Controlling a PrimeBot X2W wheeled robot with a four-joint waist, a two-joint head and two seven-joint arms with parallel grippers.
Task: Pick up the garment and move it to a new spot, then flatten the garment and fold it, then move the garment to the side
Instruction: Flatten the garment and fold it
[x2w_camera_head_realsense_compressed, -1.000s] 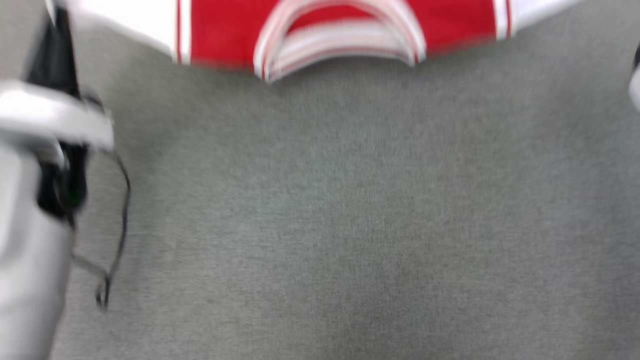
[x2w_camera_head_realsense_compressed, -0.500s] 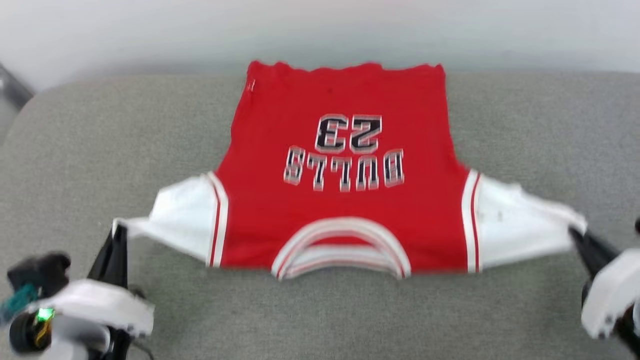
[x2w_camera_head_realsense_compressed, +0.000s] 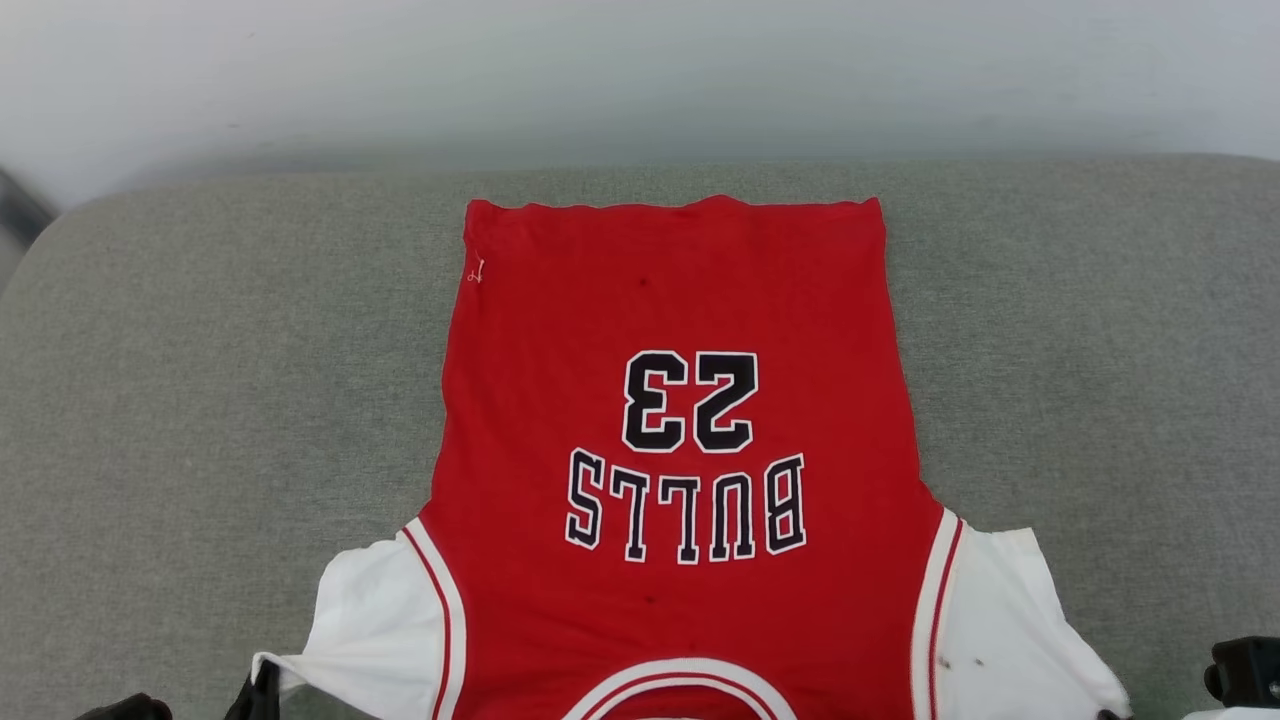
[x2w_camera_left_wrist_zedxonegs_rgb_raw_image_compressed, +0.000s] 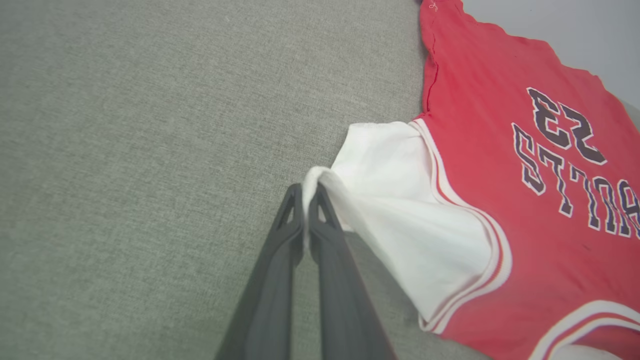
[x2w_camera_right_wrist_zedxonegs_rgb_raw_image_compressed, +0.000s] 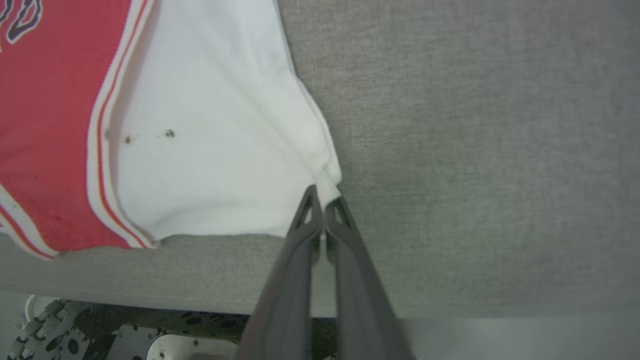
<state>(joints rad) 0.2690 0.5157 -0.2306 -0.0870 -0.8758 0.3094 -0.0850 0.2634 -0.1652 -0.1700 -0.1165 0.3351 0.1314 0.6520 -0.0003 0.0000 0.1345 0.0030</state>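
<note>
Red garment (x2w_camera_head_realsense_compressed: 680, 400) spread flat on a grey fabric surface (x2w_camera_head_realsense_compressed: 200, 400), both sleeves pinched.
The left gripper (x2w_camera_left_wrist_zedxonegs_rgb_raw_image_compressed: 306, 192) is clamped on the left sleeve (x2w_camera_left_wrist_zedxonegs_rgb_raw_image_compressed: 390, 165) tip. The shirt lies lettering-up at centre, hem toward the pale wall (x2w_camera_head_realsense_compressed: 640, 80) behind. The right gripper (x2w_camera_right_wrist_zedxonegs_rgb_raw_image_compressed: 322, 200) is clamped on the right sleeve (x2w_camera_right_wrist_zedxonegs_rgb_raw_image_compressed: 210, 125) corner, near the surface's front edge.

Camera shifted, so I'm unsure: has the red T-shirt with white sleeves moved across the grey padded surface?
Yes, toward the robot: the red T-shirt reached the far edge of the grey padded surface before, now stops short.
</note>
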